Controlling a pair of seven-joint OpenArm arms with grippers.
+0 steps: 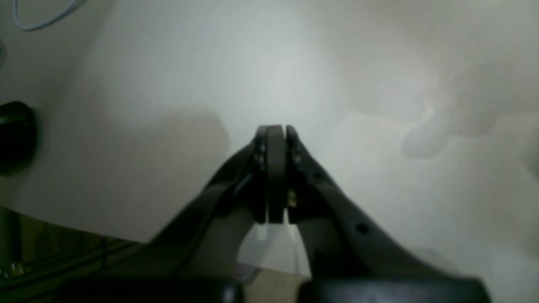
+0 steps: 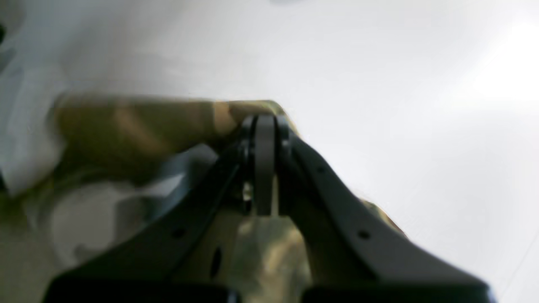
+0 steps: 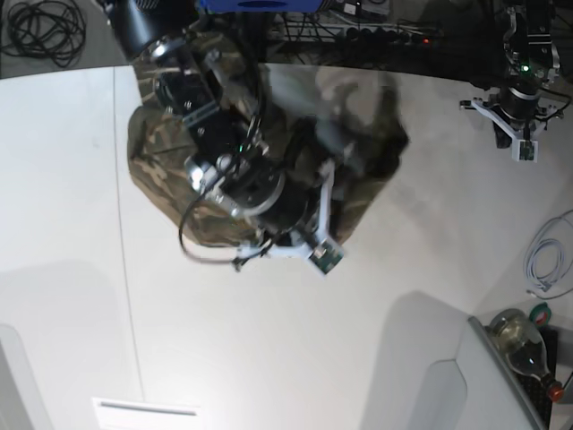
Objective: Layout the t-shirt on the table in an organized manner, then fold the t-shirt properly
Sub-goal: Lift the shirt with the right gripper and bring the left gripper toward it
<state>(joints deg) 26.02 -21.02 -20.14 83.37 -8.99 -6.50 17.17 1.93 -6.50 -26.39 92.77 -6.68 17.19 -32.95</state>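
Note:
The camouflage t-shirt [image 3: 170,170] lies bunched at the far middle of the white table [image 3: 295,358]; its right part is blurred. My right gripper [image 3: 340,148] is over the shirt. In the right wrist view the right gripper [image 2: 265,122] is shut, with a corner of the t-shirt [image 2: 139,126] at its tips and more cloth beneath it. My left gripper [image 3: 512,125] is at the far right, apart from the shirt. In the left wrist view the left gripper [image 1: 276,130] is shut and empty above the bare table [image 1: 294,63].
A thin dark seam [image 3: 125,251] runs down the table's left side. A white cable [image 3: 544,260] lies by the right edge, with a bottle [image 3: 519,336] below it. Black cables [image 3: 40,22] lie at the far left. The table's edge [image 1: 84,229] shows in the left wrist view.

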